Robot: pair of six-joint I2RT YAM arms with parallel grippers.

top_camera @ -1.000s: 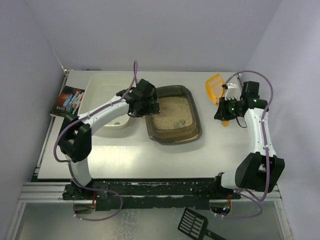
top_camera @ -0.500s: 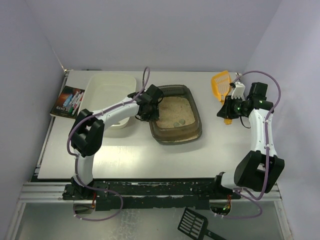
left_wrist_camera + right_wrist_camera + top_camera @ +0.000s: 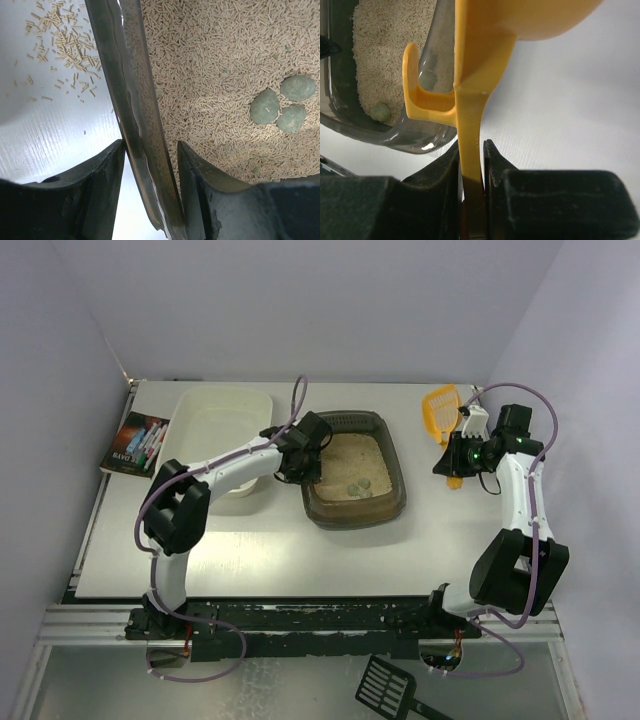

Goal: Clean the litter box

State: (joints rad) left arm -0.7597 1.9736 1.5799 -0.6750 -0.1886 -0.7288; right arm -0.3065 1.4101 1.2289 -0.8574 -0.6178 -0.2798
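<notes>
Left gripper (image 3: 149, 147) pinches the dark brown translucent plastic litter box (image 3: 131, 90) by its rim; right of it, right gripper (image 3: 470, 150) clamps an orange plastic scoop (image 3: 480, 65).

The table (image 3: 300, 555) is bare in front of the litter box (image 3: 355, 519), so a hand can pass there. On the left, the white tub (image 3: 215, 425) sits just beside the box, and the left arm (image 3: 232, 461) lies across that gap. On the right, the orange scoop (image 3: 440, 408) hangs near the box, with open table between.
</notes>
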